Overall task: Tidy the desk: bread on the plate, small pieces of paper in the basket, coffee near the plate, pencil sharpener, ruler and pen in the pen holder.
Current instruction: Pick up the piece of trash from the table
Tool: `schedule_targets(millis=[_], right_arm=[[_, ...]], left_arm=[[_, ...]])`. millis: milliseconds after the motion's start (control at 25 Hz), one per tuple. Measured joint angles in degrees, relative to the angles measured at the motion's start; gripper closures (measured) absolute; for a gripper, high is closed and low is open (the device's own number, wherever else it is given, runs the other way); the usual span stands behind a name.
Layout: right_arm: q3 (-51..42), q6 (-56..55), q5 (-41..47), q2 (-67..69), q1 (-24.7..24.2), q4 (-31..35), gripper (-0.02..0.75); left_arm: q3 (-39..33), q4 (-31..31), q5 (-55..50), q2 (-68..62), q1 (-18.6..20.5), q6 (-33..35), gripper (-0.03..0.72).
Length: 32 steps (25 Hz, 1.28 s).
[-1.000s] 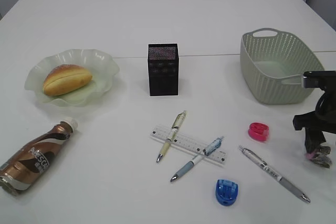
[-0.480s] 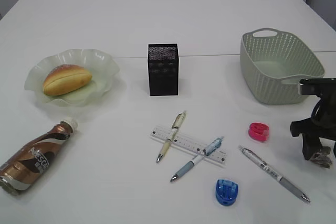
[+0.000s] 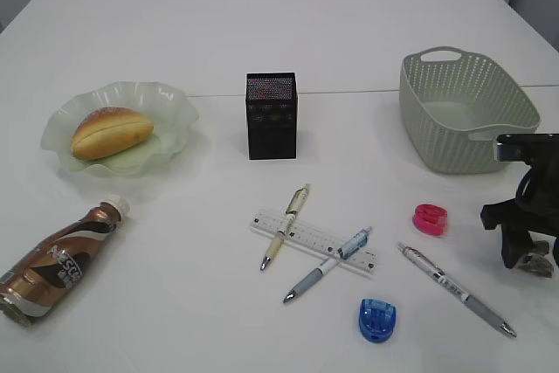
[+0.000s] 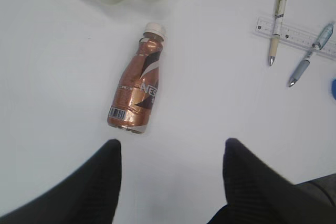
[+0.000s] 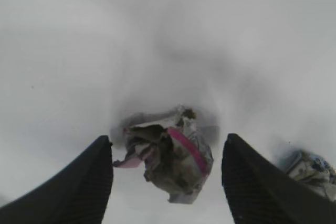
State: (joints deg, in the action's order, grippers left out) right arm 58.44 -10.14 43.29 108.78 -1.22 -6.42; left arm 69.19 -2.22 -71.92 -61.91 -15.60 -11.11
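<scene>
White desk, bread already on plate at nine o'clock. Right gripper at four o'clock, jaws spread either side of crumpled paper, likely readying a grab for basket. Left gripper gaping, empty, above coffee.

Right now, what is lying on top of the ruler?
Two pens lie across the ruler: a cream pen near its left end and a blue pen near its right end. The ruler markings under them are covered.
</scene>
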Motion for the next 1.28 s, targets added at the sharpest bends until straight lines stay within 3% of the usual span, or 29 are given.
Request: schedule_targets(millis=[240,640,720,960,1280], right_arm=[[0.00,0.00,-0.75,0.00,0.00,0.00,0.246],[0.00,0.00,-1.00,0.00,0.00,0.00,0.430],[0.00,0.00,-1.00,0.00,0.00,0.00,0.537],[0.00,0.28,-0.12,0.00,0.00,0.00,0.711],[0.00,0.64,1.71,0.00,0.00,-0.37,0.725]], left_arm=[[0.00,0.00,0.00,0.00,0.00,0.00,0.244],[0.00,0.00,0.00,0.00,0.00,0.00,0.244],[0.00,0.00,0.00,0.00,0.00,0.00,0.244],[0.00,0.00,0.00,0.00,0.00,0.00,0.244],[0.00,0.00,0.00,0.00,0.00,0.00,0.244]])
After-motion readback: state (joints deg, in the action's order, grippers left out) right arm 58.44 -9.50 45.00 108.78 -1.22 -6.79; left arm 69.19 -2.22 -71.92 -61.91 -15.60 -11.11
